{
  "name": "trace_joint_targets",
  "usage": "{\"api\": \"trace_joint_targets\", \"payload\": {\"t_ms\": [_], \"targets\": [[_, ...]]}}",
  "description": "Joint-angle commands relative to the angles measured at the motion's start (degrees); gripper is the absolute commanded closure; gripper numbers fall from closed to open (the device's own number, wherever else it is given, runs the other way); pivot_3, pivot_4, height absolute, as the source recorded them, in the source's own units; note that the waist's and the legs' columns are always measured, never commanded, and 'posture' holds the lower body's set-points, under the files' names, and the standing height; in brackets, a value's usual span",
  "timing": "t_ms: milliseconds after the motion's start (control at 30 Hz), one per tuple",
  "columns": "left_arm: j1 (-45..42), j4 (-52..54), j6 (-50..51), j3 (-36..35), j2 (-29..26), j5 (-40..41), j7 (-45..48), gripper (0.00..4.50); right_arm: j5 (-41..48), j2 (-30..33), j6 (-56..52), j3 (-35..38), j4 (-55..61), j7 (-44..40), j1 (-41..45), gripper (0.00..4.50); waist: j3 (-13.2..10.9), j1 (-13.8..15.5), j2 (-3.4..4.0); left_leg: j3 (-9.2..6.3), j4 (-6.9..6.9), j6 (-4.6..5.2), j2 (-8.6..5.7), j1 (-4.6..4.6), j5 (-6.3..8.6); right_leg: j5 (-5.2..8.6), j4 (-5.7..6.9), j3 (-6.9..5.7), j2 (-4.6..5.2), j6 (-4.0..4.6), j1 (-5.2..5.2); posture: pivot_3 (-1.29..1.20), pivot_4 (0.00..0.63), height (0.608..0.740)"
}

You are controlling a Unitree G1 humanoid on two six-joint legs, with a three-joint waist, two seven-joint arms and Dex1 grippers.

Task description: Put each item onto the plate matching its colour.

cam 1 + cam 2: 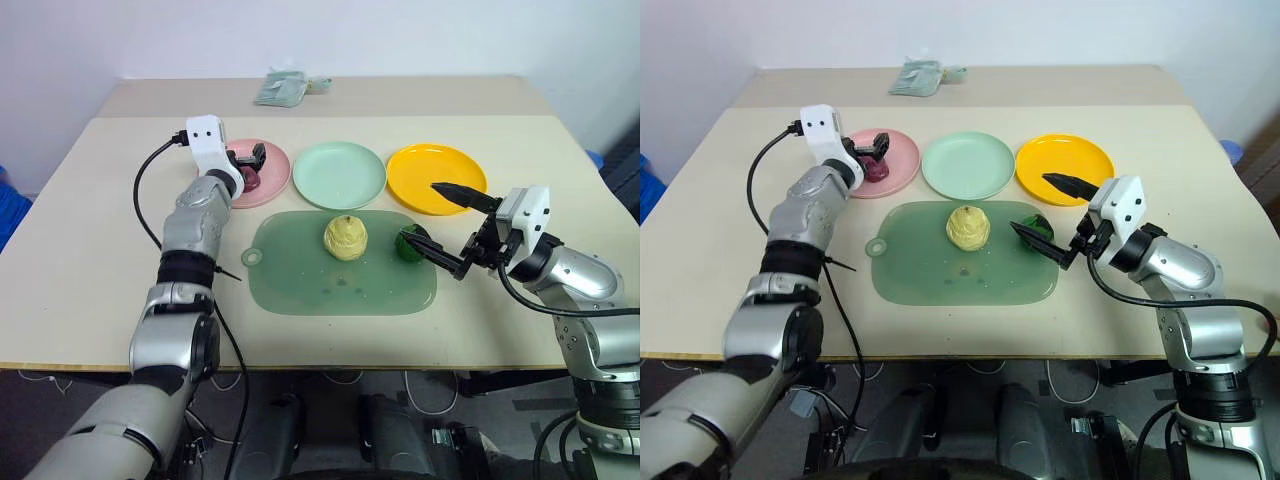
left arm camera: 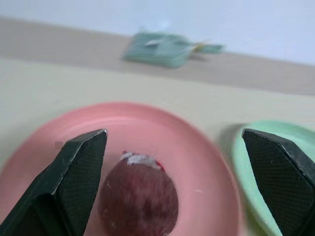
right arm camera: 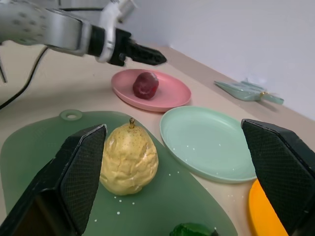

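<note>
Beige table [image 1: 120, 230] is carrying three plates in a row. Maroon ball [image 3: 145, 84] is sitting on the pink plate [image 3: 172, 93], with the left gripper [image 2: 172, 182] hanging open, jaws spread either side of it. Yellow ball [image 1: 346, 237] is lying mid-mat [image 1: 300, 285]; green ball [image 1: 410, 243] is sitting at its 3 o'clock, the open right gripper [image 1: 440, 222] hovering there.

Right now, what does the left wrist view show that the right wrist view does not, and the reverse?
Left wrist view alone: the open left pincer from behind, straddling the maroon ball.
Right wrist view alone: the yellow ball on the green mat, the green ball, the orange plate.
Both: maroon ball on the pink plate, the mint plate, the far packet.
</note>
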State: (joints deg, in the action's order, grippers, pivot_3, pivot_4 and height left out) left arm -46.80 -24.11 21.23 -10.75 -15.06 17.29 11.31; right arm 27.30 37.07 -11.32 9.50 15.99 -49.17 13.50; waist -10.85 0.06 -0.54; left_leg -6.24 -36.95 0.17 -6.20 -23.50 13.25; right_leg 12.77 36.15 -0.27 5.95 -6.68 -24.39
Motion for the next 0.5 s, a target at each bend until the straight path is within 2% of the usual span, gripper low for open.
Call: {"api": "trace_joint_targets", "payload": {"t_ms": [33,67,133,233,333,500], "targets": [[7.0,18.9,0.6,1.3,-3.5,2.6,6.9,0.01,0.4,-0.7,1.3,-0.3,1.0,-0.6,0.5,0.00,0.0,0.0,0.00,0.00,0.01,0.00,0.01,0.00,0.00,-0.01,0.00,0.01,-0.01,0.01,-0.01,0.00,0.150,0.740],[9.9,23.3,1.0,2.1,-5.3,2.9,9.6,0.01,0.4,-0.9,1.3,-0.6,0.7,-0.8,0.7,0.00,0.0,0.0,0.01,0.00,0.00,0.00,0.02,0.00,0.00,-0.02,0.00,0.03,-0.02,0.04,-0.02,0.00,0.150,0.740],[17.4,32.6,4.2,0.3,-10.5,9.5,19.1,0.01,0.2,-1.9,0.9,-2.5,0.0,-1.1,1.7,0.00,0.0,-0.3,0.04,0.00,0.00,0.00,0.05,0.00,0.00,-0.05,-0.01,0.04,-0.03,0.08,-0.02,0.00,0.150,0.740],[26.4,39.7,6.1,-2.7,-17.7,17.8,31.8,0.01,-0.6,-3.4,-0.3,-5.2,-1.3,-0.8,3.7,0.00,0.0,-0.7,0.11,0.02,0.07,-0.01,0.10,0.04,0.01,-0.05,-0.02,0.07,-0.03,0.12,-0.03,0.00,0.150,0.740],[35.6,42.6,4.5,-6.0,-24.5,21.7,43.5,0.01,-2.0,-5.5,-1.9,-8.5,-3.1,0.5,6.7,0.00,0.0,-0.8,0.12,0.02,0.07,-0.01,0.11,0.04,0.01,0.04,-0.04,0.07,-0.03,0.30,-0.04,0.00,0.150,0.740],[45.9,42.3,-0.3,-11.7,-29.5,24.9,57.3,0.01,-5.6,-9.7,-4.7,-13.7,-6.8,3.3,12.1,0.00,0.0,-0.6,0.12,0.01,0.08,0.00,0.12,0.04,0.02,0.09,-0.10,0.06,-0.03,0.39,-0.03,0.00,0.150,0.740]]}}
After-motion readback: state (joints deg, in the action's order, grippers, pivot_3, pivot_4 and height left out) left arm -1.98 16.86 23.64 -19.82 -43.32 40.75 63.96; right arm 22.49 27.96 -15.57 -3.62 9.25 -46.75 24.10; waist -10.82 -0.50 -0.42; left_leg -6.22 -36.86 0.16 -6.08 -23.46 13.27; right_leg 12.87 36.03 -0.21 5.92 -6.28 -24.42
